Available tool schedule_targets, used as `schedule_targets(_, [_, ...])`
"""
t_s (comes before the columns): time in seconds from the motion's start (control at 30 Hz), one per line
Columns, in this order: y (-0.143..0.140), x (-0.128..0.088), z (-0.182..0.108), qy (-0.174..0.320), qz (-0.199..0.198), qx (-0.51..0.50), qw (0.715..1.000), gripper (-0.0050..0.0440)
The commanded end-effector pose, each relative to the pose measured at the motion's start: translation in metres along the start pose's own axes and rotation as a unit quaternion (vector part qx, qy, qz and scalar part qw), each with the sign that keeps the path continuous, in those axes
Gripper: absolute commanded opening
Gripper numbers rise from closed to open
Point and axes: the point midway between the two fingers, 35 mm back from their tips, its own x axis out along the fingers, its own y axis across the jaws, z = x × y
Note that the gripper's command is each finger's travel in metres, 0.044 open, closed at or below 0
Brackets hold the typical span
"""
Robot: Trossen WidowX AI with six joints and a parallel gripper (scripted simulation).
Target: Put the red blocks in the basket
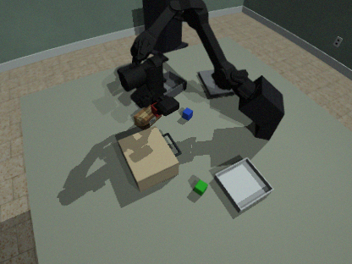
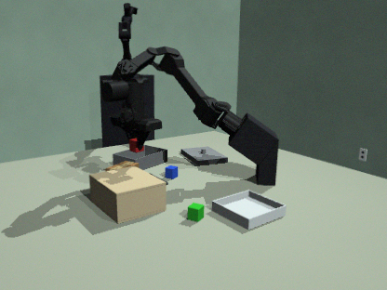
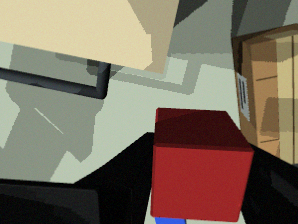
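Red block, matte cube, is pinched by gripper; fingers mostly hidden. Blue block is cut off below.

Rises from a dark base block at right of the exterior view, arches high to upper centre, then folds down at left of centre. Wrist points downward. Gripper hangs at left centre, jaws clamped on a red block. In the wrist view, dark fingers flank that block along the lower edge.
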Motion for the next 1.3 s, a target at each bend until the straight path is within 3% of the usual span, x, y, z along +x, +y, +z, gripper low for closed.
schedule_targets(0.0, [0.03, -0.003, 0.017, -0.005, -0.002, -0.057, 0.998, 0.0])
schedule_targets(0.23, [0.099, -0.003, 0.031, -0.005, -0.004, -0.286, 0.958, 0.0])
schedule_targets(0.3, [0.099, -0.003, 0.031, -0.005, -0.004, -0.286, 0.958, 0.0])
schedule_targets(0.4, [0.127, -0.003, 0.037, -0.005, -0.004, -0.311, 0.95, 0.0])
schedule_targets(0.67, [0.206, -0.002, 0.031, -0.004, -0.005, -0.544, 0.839, 0.0])
schedule_targets(0.77, [0.224, -0.002, 0.029, -0.004, -0.005, -0.544, 0.839, 0.0])
schedule_targets(0.8, [0.233, -0.002, 0.026, -0.003, -0.005, -0.572, 0.82, 0.0])
schedule_targets(0.87, [0.233, -0.002, 0.026, -0.003, -0.005, -0.572, 0.82, 0.0])
schedule_targets(1.1, [0.299, -0.001, 0.001, -0.002, -0.006, -0.741, 0.671, 0.0])
schedule_targets(1.2, [0.314, -0.001, -0.005, -0.002, -0.006, -0.741, 0.671, 0.0])
schedule_targets(1.27, [0.33, -0.001, -0.017, -0.002, -0.006, -0.784, 0.62, 0.0])
